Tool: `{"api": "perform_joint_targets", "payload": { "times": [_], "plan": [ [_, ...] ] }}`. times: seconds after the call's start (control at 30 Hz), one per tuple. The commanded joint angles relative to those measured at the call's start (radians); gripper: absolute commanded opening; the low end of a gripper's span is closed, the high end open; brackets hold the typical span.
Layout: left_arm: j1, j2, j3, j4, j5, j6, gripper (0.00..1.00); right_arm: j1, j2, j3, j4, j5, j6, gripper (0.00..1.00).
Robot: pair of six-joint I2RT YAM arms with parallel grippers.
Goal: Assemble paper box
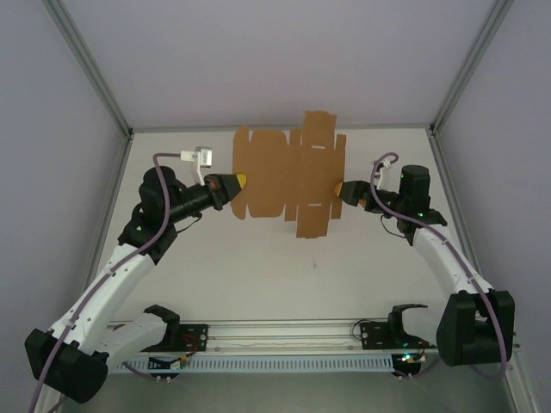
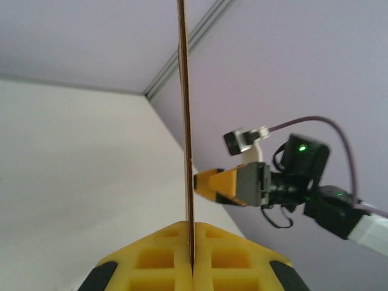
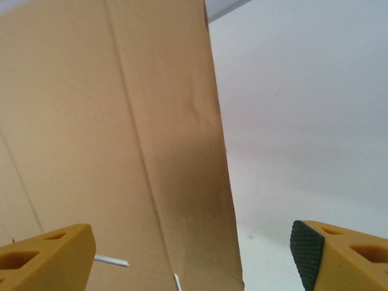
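Note:
The paper box (image 1: 288, 176) is a flat brown die-cut sheet with flaps and tabs, held over the far middle of the white table. My left gripper (image 1: 239, 182) is shut on the sheet's left edge. In the left wrist view the sheet (image 2: 185, 121) stands edge-on, pinched between the yellow fingertips (image 2: 209, 245). My right gripper (image 1: 340, 189) sits at the sheet's right edge with its jaws wide apart. The right wrist view has the sheet's brown face (image 3: 121, 139) in front of the open right gripper (image 3: 191, 254). The right gripper (image 2: 212, 182) also appears just beyond the sheet.
White walls with aluminium frame posts (image 1: 95, 77) enclose the table on three sides. An aluminium rail (image 1: 284, 331) carrying both arm bases runs along the near edge. Purple cables (image 1: 164, 159) loop off each wrist.

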Motion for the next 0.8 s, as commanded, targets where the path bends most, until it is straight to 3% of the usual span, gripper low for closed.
{"api": "perform_joint_targets", "payload": {
  "times": [0.0, 0.17, 0.37, 0.43, 0.57, 0.77],
  "plan": [
    [-0.003, -0.021, -0.035, 0.110, 0.038, -0.057, 0.00, -0.001, 0.010, 0.009, 0.098, -0.174, -0.001, 0.82],
    [-0.004, -0.019, -0.040, 0.184, 0.093, -0.099, 0.00, -0.001, 0.022, 0.014, 0.072, -0.158, -0.022, 0.77],
    [-0.004, -0.026, -0.045, 0.165, 0.073, -0.088, 0.00, -0.001, 0.020, 0.024, 0.101, -0.136, -0.013, 0.57],
    [-0.004, -0.032, -0.048, 0.141, 0.056, -0.079, 0.00, 0.000, 0.013, 0.040, 0.066, -0.107, -0.023, 0.56],
    [-0.004, -0.048, -0.054, 0.096, 0.037, -0.060, 0.00, -0.002, 0.008, 0.074, -0.027, -0.068, -0.065, 0.42],
    [-0.003, -0.066, -0.059, 0.033, -0.012, -0.032, 0.00, -0.001, -0.001, 0.084, -0.066, -0.087, -0.099, 0.09]
  ]
}}
